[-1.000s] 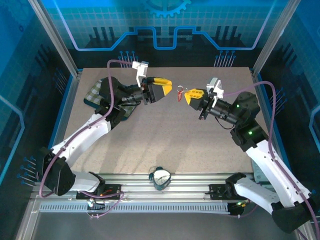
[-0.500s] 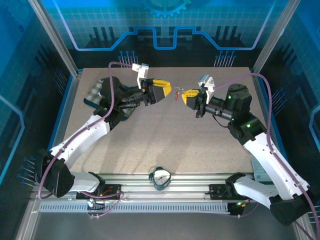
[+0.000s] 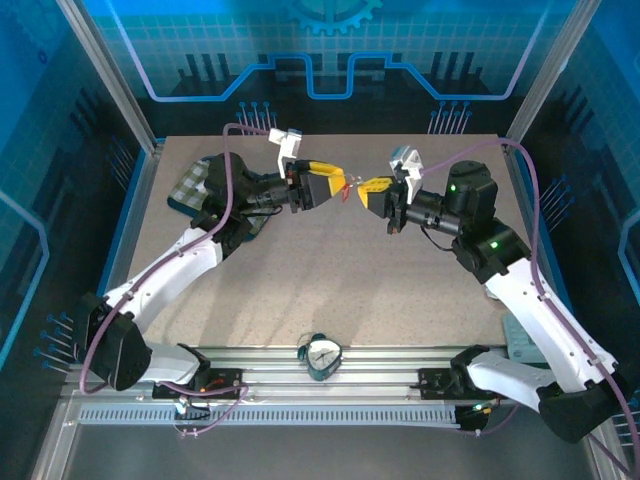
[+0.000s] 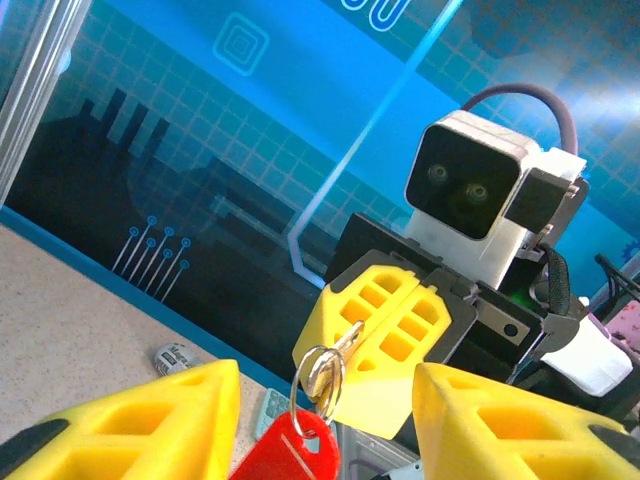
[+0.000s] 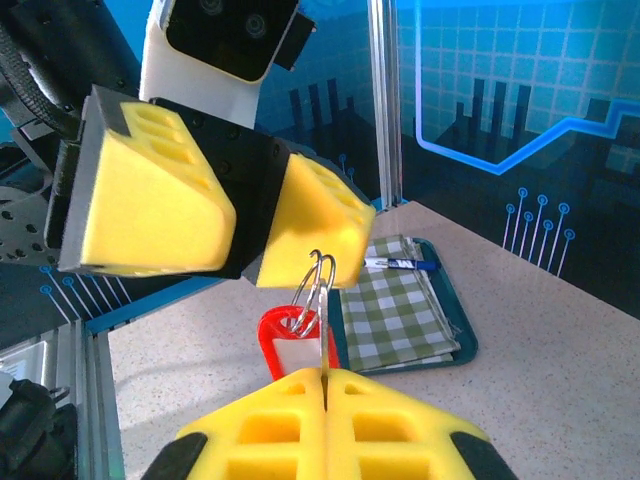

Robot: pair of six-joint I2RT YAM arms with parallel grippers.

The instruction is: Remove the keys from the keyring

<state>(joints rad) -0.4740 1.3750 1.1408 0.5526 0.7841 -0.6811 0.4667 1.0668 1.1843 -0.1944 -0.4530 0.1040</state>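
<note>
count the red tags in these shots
1: the red tag dangles in midair between the left fingers and the right fingers.

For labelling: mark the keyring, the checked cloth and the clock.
keyring (image 5: pixel 298 350): right wrist view, middle of its red tag.
checked cloth (image 5: pixel 395 305): right wrist view, its middle.
clock (image 3: pixel 322 354): top view, dial face.

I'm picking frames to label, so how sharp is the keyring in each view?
Top external: the keyring is too small for detail. Left wrist: its ring is crisp, the left gripper's near fingers look soft. Right wrist: tag and ring sharp, evenly lit.
</note>
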